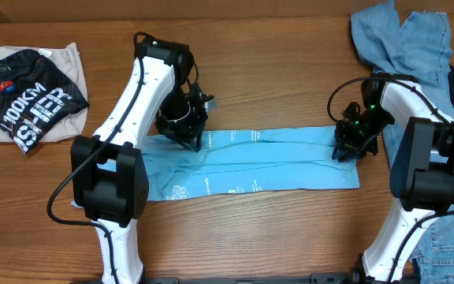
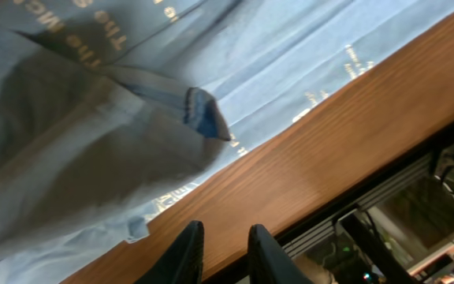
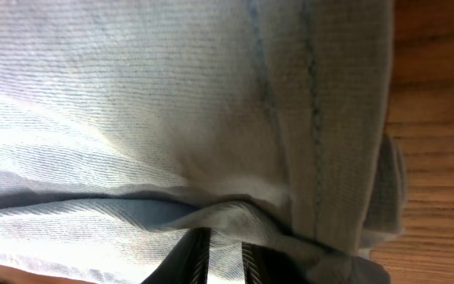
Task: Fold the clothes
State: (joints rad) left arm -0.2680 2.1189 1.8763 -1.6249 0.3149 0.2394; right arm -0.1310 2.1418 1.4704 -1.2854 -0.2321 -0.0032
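Blue shirt [image 1: 266, 162] lies as a long strip on table [image 1: 274, 71], 9 to 3 o'clock; R gripper [image 1: 349, 146] pinches its 3 o'clock end, L gripper [image 1: 189, 136] slightly open, empty, at 10 o'clock; prob. best carry low, layers pinched together, edges aligned.

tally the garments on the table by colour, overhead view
Light blue T-shirt: 1
Black shirt with white lettering: 1
Beige garment under the black one: 1
Blue denim jeans: 1 (the denim at the lower right edge may be the same piece)
Total: 4
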